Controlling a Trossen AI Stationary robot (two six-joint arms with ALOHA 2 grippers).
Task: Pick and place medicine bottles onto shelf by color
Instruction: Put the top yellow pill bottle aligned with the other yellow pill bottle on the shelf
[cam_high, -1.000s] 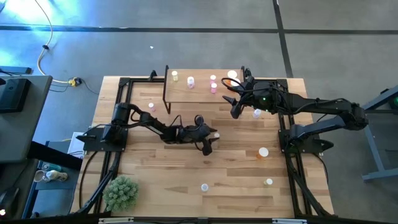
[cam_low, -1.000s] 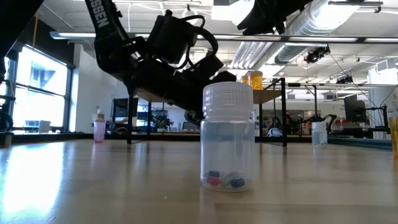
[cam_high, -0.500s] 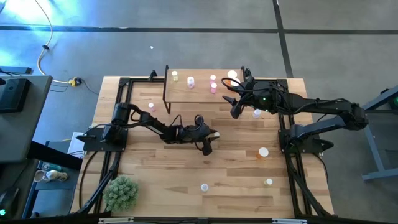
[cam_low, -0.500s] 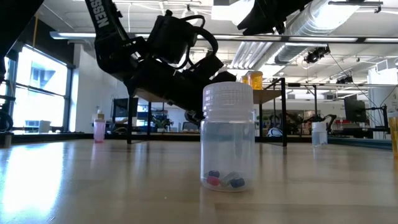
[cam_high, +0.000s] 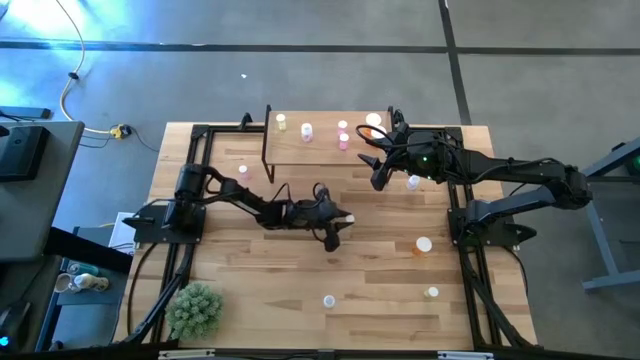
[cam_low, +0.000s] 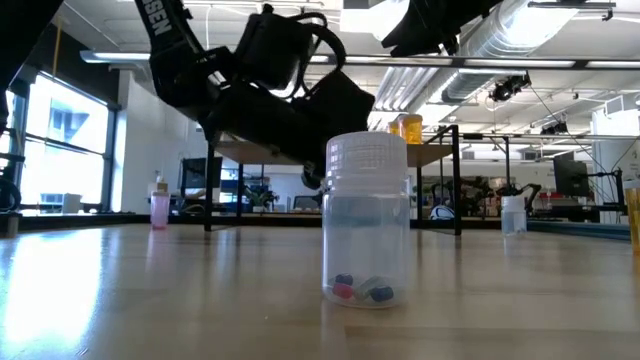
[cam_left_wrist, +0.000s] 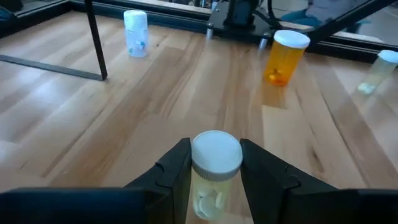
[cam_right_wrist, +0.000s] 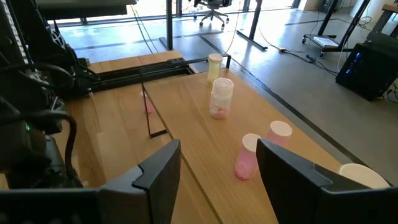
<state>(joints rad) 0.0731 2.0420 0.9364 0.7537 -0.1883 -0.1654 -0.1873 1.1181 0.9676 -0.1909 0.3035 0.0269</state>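
Note:
My left gripper reaches out over the middle of the table and is shut on a pale yellow-green medicine bottle with a white cap. My right gripper hangs open, touching nothing, above the right end of the shelf. In the right wrist view, a yellow bottle, a clear one and two pink ones stand upright on the shelf. An orange bottle and a clear bottle stand on the table beyond the left gripper. My left gripper pinches the bottle's body just under the cap, one finger on each side. The fingers come nearly level from the table's left side. The bottle stands upright between them. Its foot lies below the wrist picture, so whether it rests on the table I cannot tell.
Loose bottles stand on the table at the right, and near the front edge. A spiky green plant sits at the front left corner. Black shelf legs stand close by.
My left gripper has risen a little, as the low view shows.

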